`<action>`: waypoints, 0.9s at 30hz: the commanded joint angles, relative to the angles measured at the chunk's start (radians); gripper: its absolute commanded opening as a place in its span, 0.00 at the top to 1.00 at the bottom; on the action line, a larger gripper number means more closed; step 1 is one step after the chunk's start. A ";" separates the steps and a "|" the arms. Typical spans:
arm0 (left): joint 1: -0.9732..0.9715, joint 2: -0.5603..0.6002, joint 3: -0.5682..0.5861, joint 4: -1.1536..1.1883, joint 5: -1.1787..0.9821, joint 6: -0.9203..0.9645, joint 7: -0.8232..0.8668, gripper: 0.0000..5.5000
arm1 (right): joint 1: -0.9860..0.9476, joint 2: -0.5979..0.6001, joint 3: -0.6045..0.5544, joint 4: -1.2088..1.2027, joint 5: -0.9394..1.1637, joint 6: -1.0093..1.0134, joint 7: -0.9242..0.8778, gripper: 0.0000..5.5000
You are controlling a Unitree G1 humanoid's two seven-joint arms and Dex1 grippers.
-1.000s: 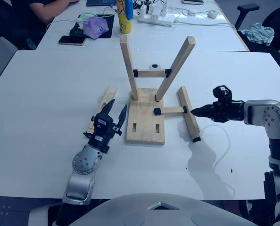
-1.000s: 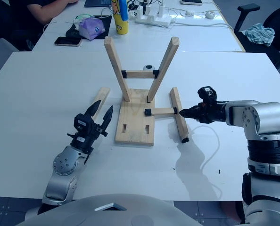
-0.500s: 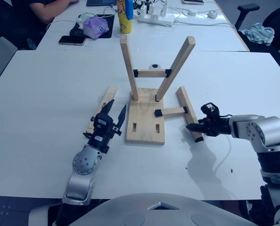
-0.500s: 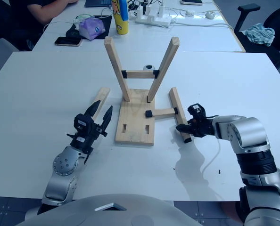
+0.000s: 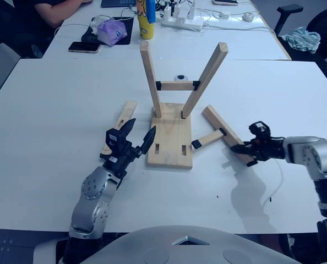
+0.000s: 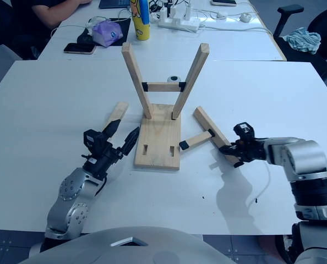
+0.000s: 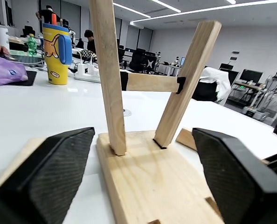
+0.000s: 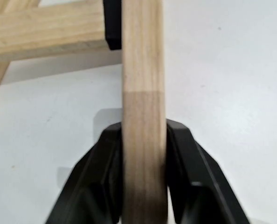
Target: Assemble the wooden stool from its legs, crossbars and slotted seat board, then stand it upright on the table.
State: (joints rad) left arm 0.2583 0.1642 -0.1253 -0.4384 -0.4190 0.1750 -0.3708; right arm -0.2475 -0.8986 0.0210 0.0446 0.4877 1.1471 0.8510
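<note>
Nearest on the white table, the left gripper sits at the near left corner of the seat board, its jaws spread wide and holding nothing. In the left wrist view its two dark pads stand well apart on either side of the board. Partly hidden behind this gripper, a flat leg lies on the table along the board's left side. To the right, the right gripper is closed around the near end of a loose leg, and the right wrist view shows its fingers pressed on both sides of the wood. That leg lies slanted on the table to the right of the board. A short crossbar joined to it points back toward the board, its black end cap just beside the board's right edge; whether they touch cannot be told. The board itself lies flat with open slots at its near end. At its far end two standing legs rise and lean apart, joined by an upper crossbar with black fittings. On a second table behind lie a phone, a purple pouch, a yellow cup and a power strip.
</note>
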 commanded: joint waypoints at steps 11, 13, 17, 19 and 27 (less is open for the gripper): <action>-0.033 0.021 0.154 -0.054 -0.547 0.313 -0.039 0.02 | 0.086 -0.291 0.057 0.133 0.320 -0.128 0.763 0.81; -0.037 0.035 0.172 -0.066 -0.703 0.395 -0.042 0.02 | 0.084 -0.280 0.064 0.093 0.385 -0.095 0.763 0.81; -0.079 0.061 0.199 -0.043 -0.953 0.507 -0.016 0.02 | 0.048 -0.188 0.062 0.031 0.455 -0.021 0.758 0.81; -0.107 0.076 0.207 -0.034 -1.030 0.539 0.007 0.02 | 0.030 -0.149 0.077 0.012 0.458 -0.005 0.750 0.81; -0.200 0.109 0.170 0.001 -1.104 0.616 0.049 0.02 | -0.012 -0.001 0.151 -0.031 0.458 0.036 0.739 0.81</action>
State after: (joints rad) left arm 0.0844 0.2615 0.0634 -0.4588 -1.5195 0.7648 -0.3384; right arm -0.2289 -0.9352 0.1521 0.0294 0.9439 1.1770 1.6012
